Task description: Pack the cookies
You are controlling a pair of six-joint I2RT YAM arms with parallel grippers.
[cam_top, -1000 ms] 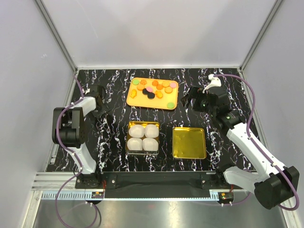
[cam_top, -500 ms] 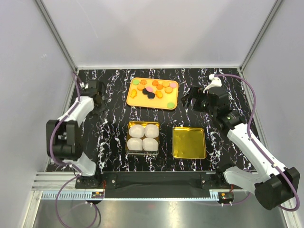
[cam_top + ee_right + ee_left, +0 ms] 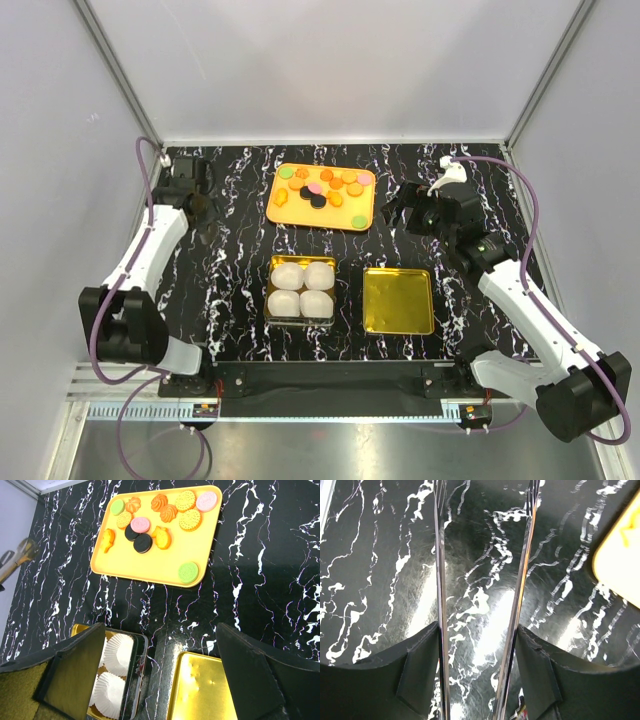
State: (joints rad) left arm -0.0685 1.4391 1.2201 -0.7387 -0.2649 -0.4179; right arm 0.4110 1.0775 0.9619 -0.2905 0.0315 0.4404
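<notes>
Several cookies point(image 3: 325, 187), orange, pink, green and black, lie on the orange tray point(image 3: 284, 208) at the back centre; they also show in the right wrist view point(image 3: 160, 515). My left gripper point(image 3: 192, 205) is at the far left, left of the tray, and is shut on metal tongs point(image 3: 438, 555) whose two arms run out along its fingers over bare table. The tongs' tips point(image 3: 17, 555) show in the right wrist view. My right gripper point(image 3: 402, 212) is open and empty, raised to the right of the tray point(image 3: 150, 565).
A gold tin point(image 3: 302, 263) holding four white paper cups point(image 3: 302, 290) sits at the centre front. A shallow gold lid point(image 3: 398, 300) lies to its right. The tray's corner point(image 3: 620, 565) shows at the right of the left wrist view. Grey walls enclose the table.
My left arm has stretched out and carried its gripper and tongs back toward the far left corner. The right arm has not moved.
</notes>
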